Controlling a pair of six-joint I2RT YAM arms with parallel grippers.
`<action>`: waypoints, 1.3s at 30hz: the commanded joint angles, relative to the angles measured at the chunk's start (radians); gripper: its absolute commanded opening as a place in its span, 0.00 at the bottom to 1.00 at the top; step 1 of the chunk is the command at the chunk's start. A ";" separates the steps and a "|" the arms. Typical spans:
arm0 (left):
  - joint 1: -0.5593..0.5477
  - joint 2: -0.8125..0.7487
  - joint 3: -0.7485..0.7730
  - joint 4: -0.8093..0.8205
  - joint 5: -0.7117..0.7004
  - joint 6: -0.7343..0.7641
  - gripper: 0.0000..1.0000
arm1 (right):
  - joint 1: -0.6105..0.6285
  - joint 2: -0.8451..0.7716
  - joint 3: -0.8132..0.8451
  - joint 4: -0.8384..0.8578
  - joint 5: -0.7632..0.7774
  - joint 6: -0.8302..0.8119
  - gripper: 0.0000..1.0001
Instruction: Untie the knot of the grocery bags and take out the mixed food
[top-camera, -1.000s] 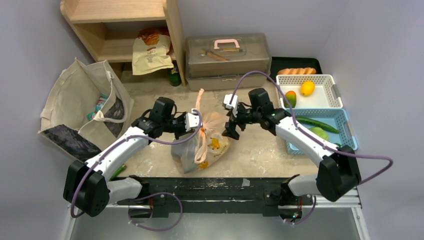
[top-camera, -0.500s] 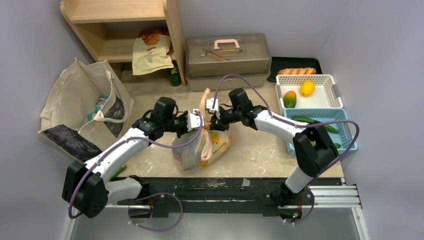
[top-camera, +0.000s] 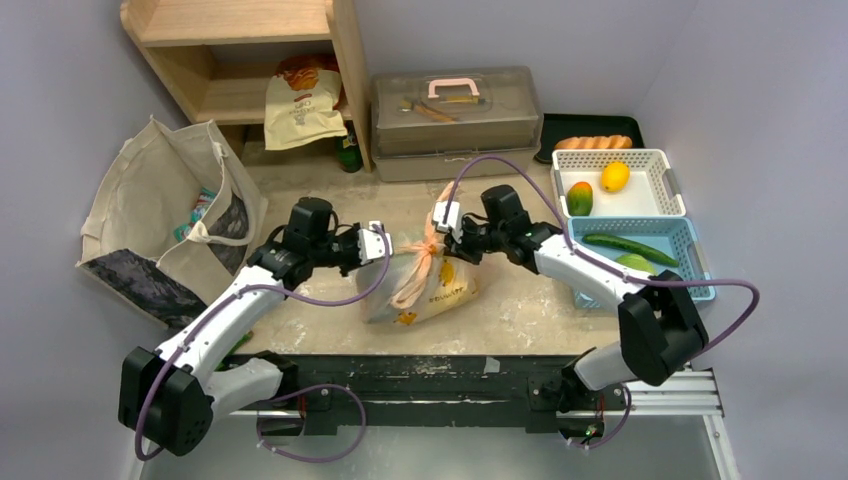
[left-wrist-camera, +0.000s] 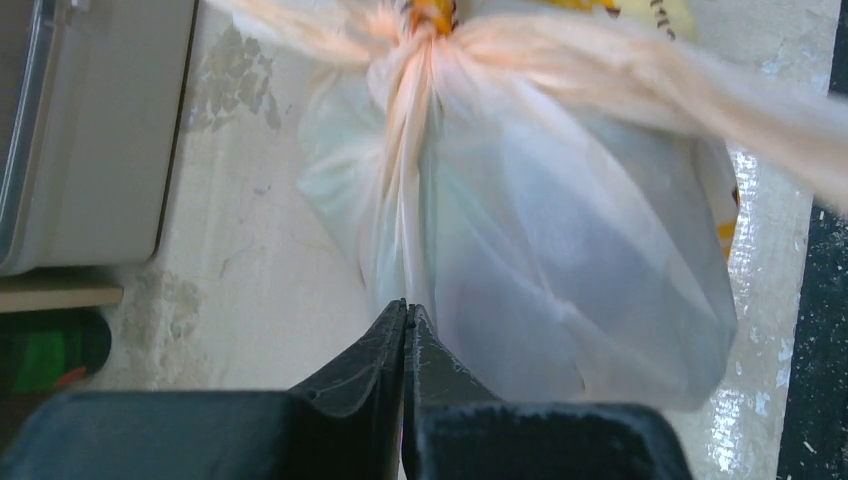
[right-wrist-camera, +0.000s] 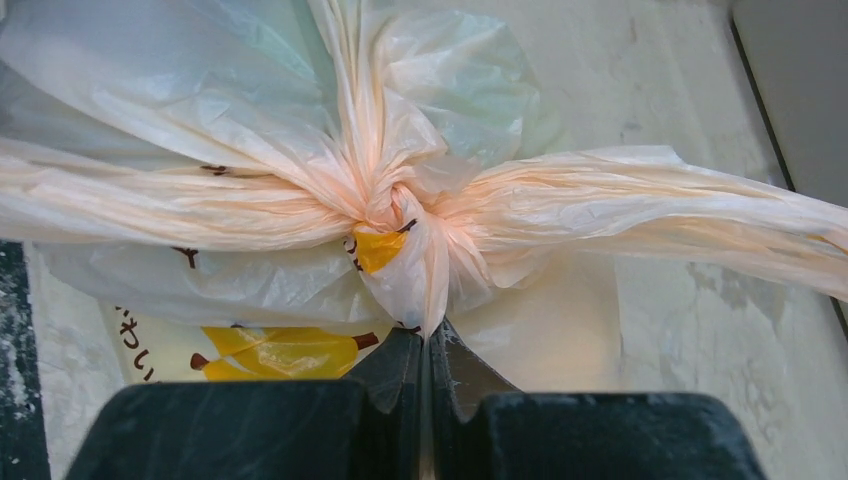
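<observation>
The pale-orange grocery bag (top-camera: 440, 292) lies on its side in the middle of the table, printed with yellow figures. Its knot (top-camera: 431, 244) (right-wrist-camera: 392, 203) is tight, and the handle loops stretch out on both sides of it. My right gripper (top-camera: 447, 243) (right-wrist-camera: 430, 338) is shut on a fold of plastic right beneath the knot. From the left, my left gripper (top-camera: 390, 251) (left-wrist-camera: 405, 310) is shut on a pleat of the bag's body, a hand's width from the knot (left-wrist-camera: 428, 18). The mixed food in the bag is hidden behind the cloudy plastic.
At the right, a white basket (top-camera: 660, 160) holds a mango and a yellow fruit. A blue basket (top-camera: 700, 262) holds a cucumber. Behind them is a black tray (top-camera: 560, 125) with a loaf of bread. A grey toolbox (top-camera: 455, 125) stands at the back, with a wooden shelf (top-camera: 240, 60) and a canvas tote (top-camera: 160, 200) to the left.
My right gripper swung in from the right and shut on the plastic under the knot. The bag has tipped over towards the right. My left arm stayed about where it was, still holding it.
</observation>
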 joint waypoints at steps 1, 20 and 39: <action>0.047 -0.019 -0.021 -0.065 0.057 0.087 0.00 | -0.055 -0.054 -0.029 -0.006 0.058 -0.023 0.00; -0.111 0.267 0.222 0.010 0.136 -0.059 0.79 | 0.042 -0.141 -0.006 0.212 -0.040 0.091 0.00; -0.132 0.067 0.007 -0.053 0.135 0.056 0.00 | -0.102 -0.171 -0.040 0.153 0.131 0.085 0.00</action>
